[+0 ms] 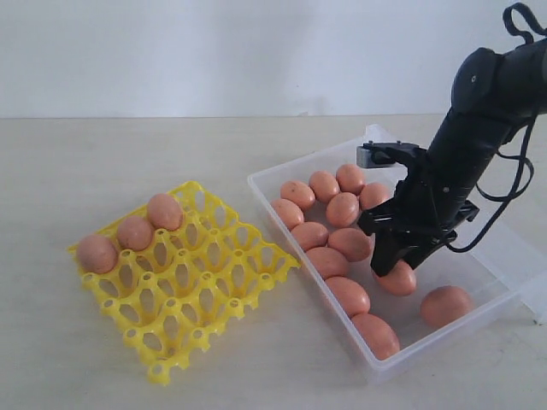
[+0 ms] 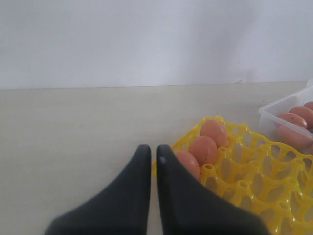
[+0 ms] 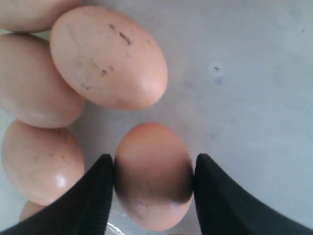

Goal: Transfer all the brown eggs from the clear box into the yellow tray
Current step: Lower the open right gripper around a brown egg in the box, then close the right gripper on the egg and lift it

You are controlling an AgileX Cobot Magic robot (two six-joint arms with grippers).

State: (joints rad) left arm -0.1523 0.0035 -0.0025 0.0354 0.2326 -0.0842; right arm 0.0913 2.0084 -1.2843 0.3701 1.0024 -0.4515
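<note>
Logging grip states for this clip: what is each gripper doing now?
Left gripper: closed, holding nothing.
Right gripper: closed on a brown egg in the clear box.

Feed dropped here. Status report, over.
Right claw gripping brown egg in clear box. Left claw shut, empty. Three eggs in yellow tray. Neighbouring eggs close alongside.
</note>
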